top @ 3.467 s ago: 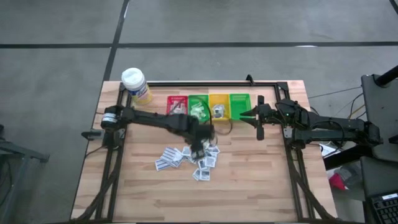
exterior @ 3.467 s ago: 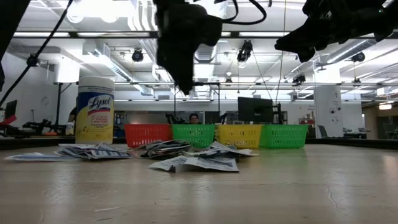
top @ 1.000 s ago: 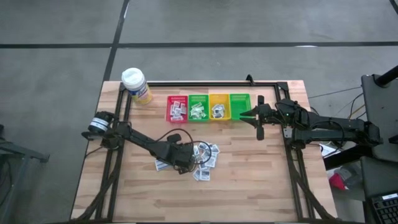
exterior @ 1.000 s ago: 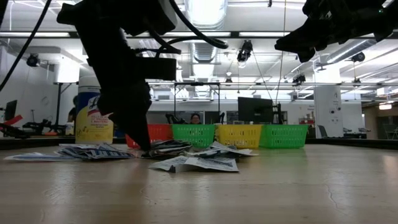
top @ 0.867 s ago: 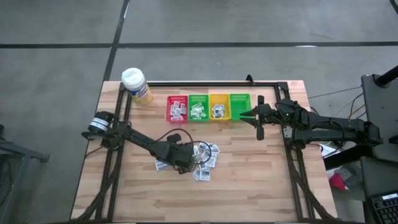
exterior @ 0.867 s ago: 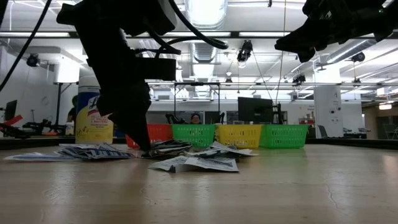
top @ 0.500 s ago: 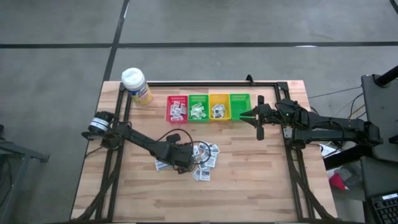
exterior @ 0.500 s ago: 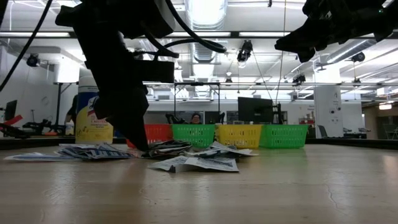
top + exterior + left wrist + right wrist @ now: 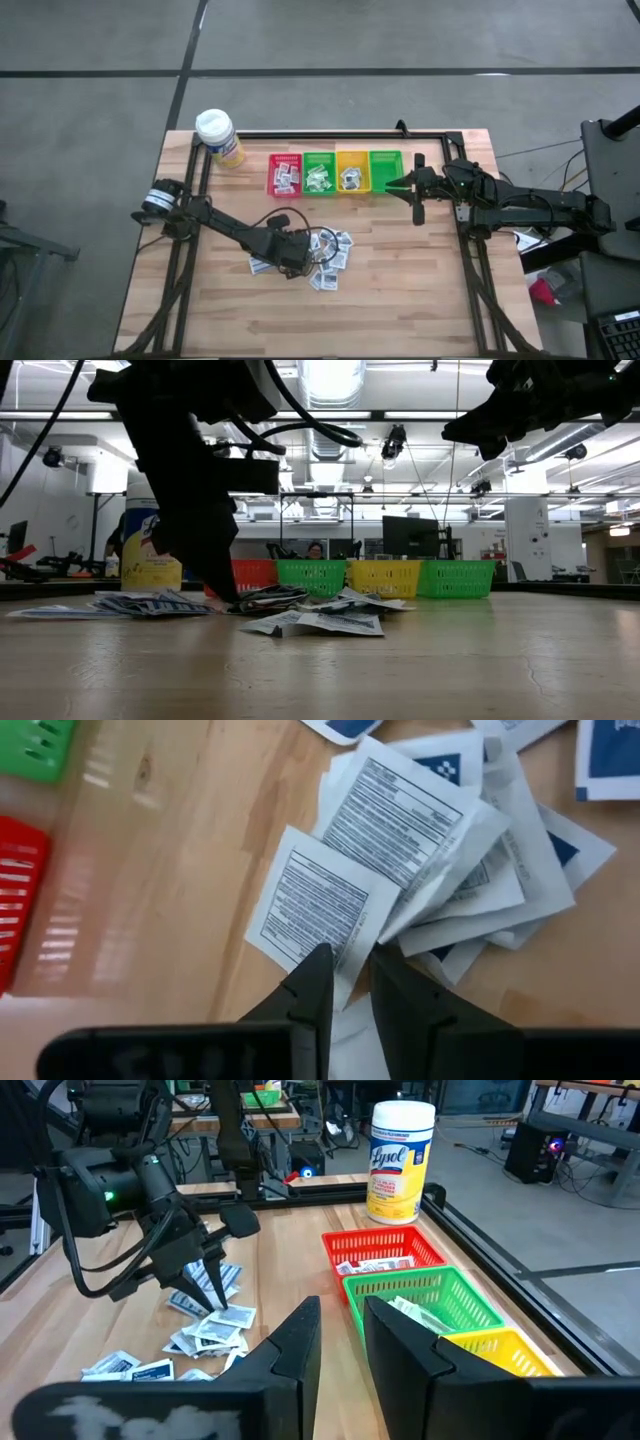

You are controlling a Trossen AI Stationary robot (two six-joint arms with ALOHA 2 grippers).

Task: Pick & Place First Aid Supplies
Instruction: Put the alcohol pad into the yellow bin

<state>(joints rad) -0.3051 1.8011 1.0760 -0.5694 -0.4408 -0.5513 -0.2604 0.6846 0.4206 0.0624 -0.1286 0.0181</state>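
- Two dark fingers of the left gripper [image 9: 343, 982] stand nearly together, pinched on the edge of one white sachet [image 9: 320, 906] printed with grey text; a sliver of its corner shows between the tips.
- That sachet lies flat at the side of the pile [image 9: 320, 255] of sachets, partly tucked under its neighbours, near the middle of the surface [image 9: 400, 300].
- Low down, the left gripper [image 9: 215, 575] reaches to the surface at the pile's edge, so the step in hand looks like the grasp, with the lift not yet made.
- Next, I judge, comes a straight lift clear of the pile, watching that no second sachet rides up with it, then a carry toward the far edge.
- Four bins wait along that far edge: red [image 9: 285, 173], green [image 9: 319, 172], yellow [image 9: 351, 170] and a second green [image 9: 385, 167]; the first three already hold sachets.
- Which bin suits this sachet cannot be told from its print.
- Beyond, the right gripper [image 9: 412, 185] hangs idle near the second green bin, its fingers a little apart and holding nothing.
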